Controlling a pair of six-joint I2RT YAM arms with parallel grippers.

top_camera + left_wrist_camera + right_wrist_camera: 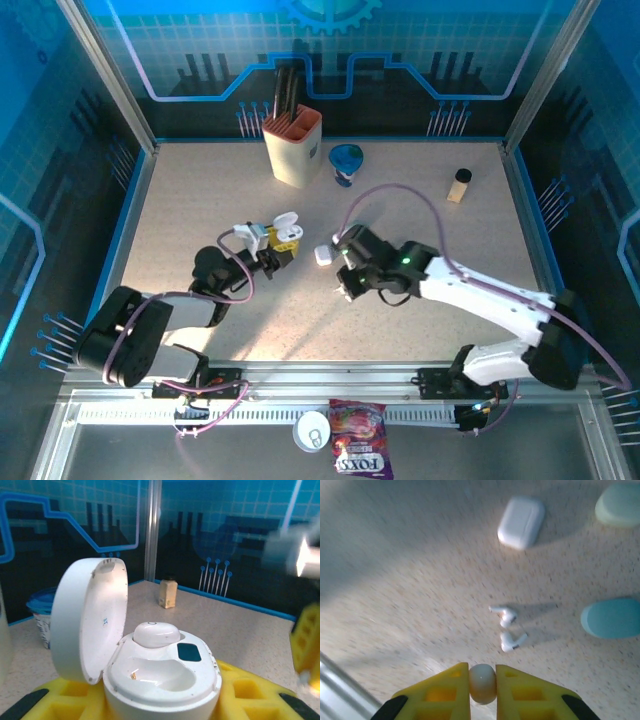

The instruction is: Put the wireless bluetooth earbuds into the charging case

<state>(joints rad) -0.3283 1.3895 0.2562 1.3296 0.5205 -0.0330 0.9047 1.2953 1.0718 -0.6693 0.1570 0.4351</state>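
The left gripper [161, 707] pinches the open case [165, 680] between its yellow fingers [240, 695], at the bottom centre of the left wrist view. The lid [87, 620] stands up at the left of the frame. The seated bud [152, 634] rests in the far well, and the near well [160, 672] is empty. In the top view this case is held just left of centre above the table [200, 190].

The right gripper [483, 681] has its jaws closed on the held bud [483, 684], a small white one, at the bottom centre of the right wrist view. Just above it, near mid frame, two stemmed white buds lie on the table close together but apart: the upper bud [504, 615] and the lower bud [512, 641]. A closed case [521, 521], white, lies at top centre. A teal case [620, 505] is in the upper right corner and a blue case [612, 617] is at the right edge.

In the top view a holder [293, 145], a cup [347, 163] and a bottle [459, 185] stand along the upper part of the table.
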